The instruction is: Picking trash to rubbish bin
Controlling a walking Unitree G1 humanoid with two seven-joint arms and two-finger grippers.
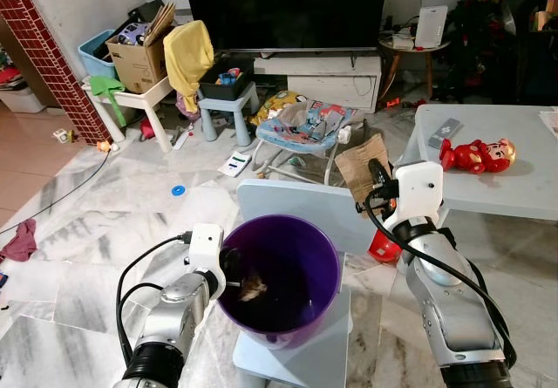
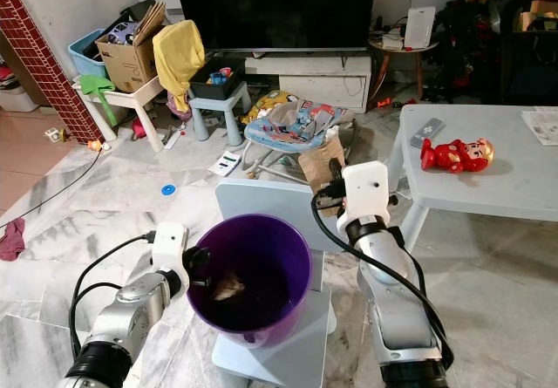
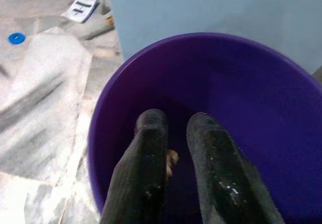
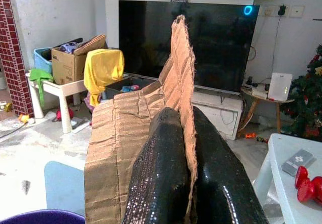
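Purple plastic marks the landmark: a rubbish bin (image 1: 279, 279) set on a pale blue chair seat (image 1: 288, 353), raised within reach of both arms.

Left eye view: the left gripper (image 1: 234, 264) is seen dipped just inside the bin's near-left rim, a brownish scrap (image 1: 252, 290) lying on the bottom beneath it, judged already dropped. The right gripper (image 1: 377, 179) is held up beyond the bin's right rim, a torn piece of cardboard (image 1: 362, 166) pinched in it.

Right eye view: the same layout; the cardboard is kept clear of the rim, presumably for carrying over the opening.

Left wrist view: the fingers (image 3: 146, 168) are parted narrowly, nothing between them.

Right wrist view: the jaws are closed flat on the cardboard's edge, so the sheet stands upright.
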